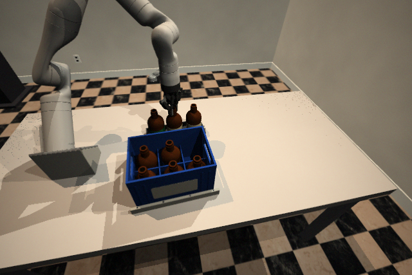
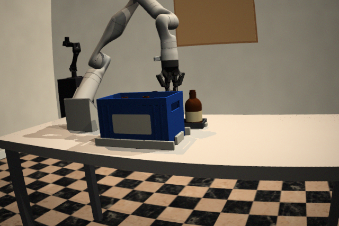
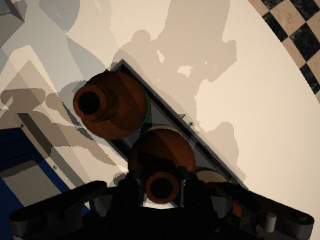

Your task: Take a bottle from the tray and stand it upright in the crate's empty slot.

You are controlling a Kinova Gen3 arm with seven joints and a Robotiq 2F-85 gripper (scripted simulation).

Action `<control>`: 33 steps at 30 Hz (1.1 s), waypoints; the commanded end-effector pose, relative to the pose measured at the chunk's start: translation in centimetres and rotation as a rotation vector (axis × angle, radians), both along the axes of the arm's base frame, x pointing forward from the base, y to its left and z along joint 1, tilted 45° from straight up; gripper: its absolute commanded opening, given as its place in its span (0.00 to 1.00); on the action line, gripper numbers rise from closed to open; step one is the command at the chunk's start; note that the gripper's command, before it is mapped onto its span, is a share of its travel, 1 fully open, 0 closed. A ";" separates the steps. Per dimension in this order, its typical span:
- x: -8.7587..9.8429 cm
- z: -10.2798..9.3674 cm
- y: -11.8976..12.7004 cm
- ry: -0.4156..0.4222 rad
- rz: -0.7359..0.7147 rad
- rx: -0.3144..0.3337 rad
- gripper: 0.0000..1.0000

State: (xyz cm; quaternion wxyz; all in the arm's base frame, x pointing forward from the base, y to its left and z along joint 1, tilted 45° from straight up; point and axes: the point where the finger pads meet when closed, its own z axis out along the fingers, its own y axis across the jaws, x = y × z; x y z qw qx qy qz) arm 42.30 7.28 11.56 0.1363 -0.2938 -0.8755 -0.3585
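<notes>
Three brown bottles stand in a dark tray [image 2: 202,124] [image 3: 175,116] just behind the blue crate [image 1: 143,189] [image 2: 164,116]. My gripper [image 1: 172,109] [image 2: 170,88] [image 3: 161,176] points straight down and is shut on the neck of the middle bottle [image 1: 174,121] [image 3: 160,150], which stands in the tray. The left bottle [image 1: 155,122] [image 3: 110,103] and the right bottle [image 1: 193,116] [image 2: 193,107] stand beside it. The crate holds several bottles. Its back right slot [image 1: 195,145] is empty. In the exterior view the crate hides the held bottle.
Grey rails [image 1: 174,201] [image 2: 134,143] edge the crate's front and right side. The arm's grey base [image 1: 64,161] [image 2: 79,114] stands left of the crate. A black stand [image 2: 69,89] is behind the table's left end.
</notes>
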 end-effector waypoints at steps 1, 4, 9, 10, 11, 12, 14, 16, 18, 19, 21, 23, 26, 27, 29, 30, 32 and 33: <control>0.0 0.0 0.0 0.000 -0.001 0.000 0.00; 0.0 0.0 0.0 0.000 -0.001 0.000 0.00; 0.0 0.0 0.0 0.000 -0.001 0.000 0.00; 0.0 0.0 0.0 0.000 -0.001 0.000 0.00; 0.0 0.0 0.0 0.000 -0.001 0.000 0.00; 0.0 0.0 0.0 0.000 -0.001 0.000 0.00; 0.0 0.0 0.0 0.000 -0.001 0.000 0.00; 0.0 0.0 0.0 0.000 -0.001 0.000 0.00; 0.0 0.0 0.0 0.000 -0.001 0.000 0.00; 0.0 0.0 -0.1 0.000 -0.001 0.000 0.00; 0.0 0.1 -0.1 0.000 -0.001 0.000 0.00; 0.0 0.1 -0.1 0.000 -0.001 0.000 0.00; 0.1 0.2 -0.2 0.000 -0.001 0.000 0.00; 0.1 0.2 -0.2 0.000 -0.001 0.000 0.00; 0.1 0.3 -0.3 0.000 -0.001 0.000 0.00; 0.1 0.3 -0.3 0.000 -0.001 0.000 0.00; 0.1 0.5 -0.4 0.000 -0.001 0.000 0.00; 0.1 0.5 -0.5 0.000 -0.001 0.000 0.00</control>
